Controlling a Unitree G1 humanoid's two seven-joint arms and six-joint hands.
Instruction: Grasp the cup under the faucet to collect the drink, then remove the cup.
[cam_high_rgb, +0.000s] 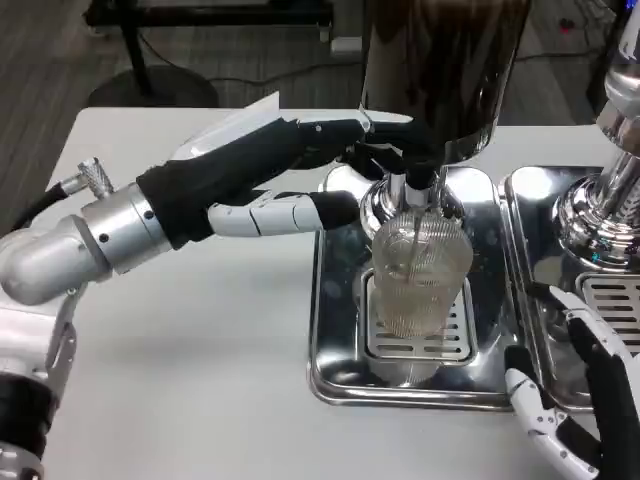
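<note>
Left hand reaches in from the left, fingers stretched toward the faucet — upper ones at its lever, lower ones just beside the cup; can't tell if it grips anything. Right hand sits low at the right, fingers apart, holding nothing. One clear ribbed cup stands on the drip tray grate, directly under the faucet. Two dispensers, two trays — all on one white table.

a second dispenser stands on the white table.
</note>
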